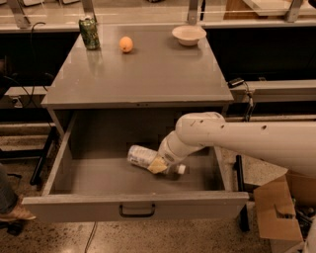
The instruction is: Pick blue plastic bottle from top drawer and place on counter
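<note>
The top drawer (133, 203) is pulled out wide open below the counter (148, 74). The blue plastic bottle (140, 155) lies on its side on the drawer floor, right of the middle, its white cap (181, 169) pointing right. My gripper (159, 164) reaches down into the drawer from the right and sits right at the bottle's middle, covering part of it. The white arm (237, 141) crosses over the drawer's right side.
On the counter's far edge stand a green can (89, 33), an orange fruit (126, 44) and a white bowl (189, 34). A pale ledge with metal posts (148, 15) runs behind. A cardboard box (279, 210) sits on the floor at the right. A person's foot (12, 210) is at the left.
</note>
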Controlling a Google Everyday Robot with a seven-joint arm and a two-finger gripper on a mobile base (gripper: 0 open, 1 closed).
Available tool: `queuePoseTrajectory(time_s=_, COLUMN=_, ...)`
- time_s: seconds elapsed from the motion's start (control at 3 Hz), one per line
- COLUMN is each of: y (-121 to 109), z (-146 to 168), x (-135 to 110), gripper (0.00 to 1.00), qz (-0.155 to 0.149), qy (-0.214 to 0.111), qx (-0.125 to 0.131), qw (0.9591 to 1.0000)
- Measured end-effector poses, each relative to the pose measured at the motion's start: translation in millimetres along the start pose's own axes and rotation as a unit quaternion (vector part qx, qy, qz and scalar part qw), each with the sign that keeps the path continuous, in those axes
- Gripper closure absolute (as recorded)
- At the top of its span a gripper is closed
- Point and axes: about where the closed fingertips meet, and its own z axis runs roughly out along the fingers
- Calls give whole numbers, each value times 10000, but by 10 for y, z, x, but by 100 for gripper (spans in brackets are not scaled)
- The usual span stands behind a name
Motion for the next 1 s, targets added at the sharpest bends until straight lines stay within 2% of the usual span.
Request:
queuePoseTrajectory(time_s=0.33, y=26, z=-50, x=-37, gripper=72, qz=144, qy=-410, qx=-295, qw=9986)
queuePoseTrajectory(time_s=0.67, y=80, z=-503, x=-247, gripper=95, qz=193, qy=-1222, qx=-663, qw=9901)
queuePoseTrajectory(time_s=1.0, y=14, z=-1374, x=-252, gripper=100, qz=-183, qy=-1788, qx=-613, qw=9818)
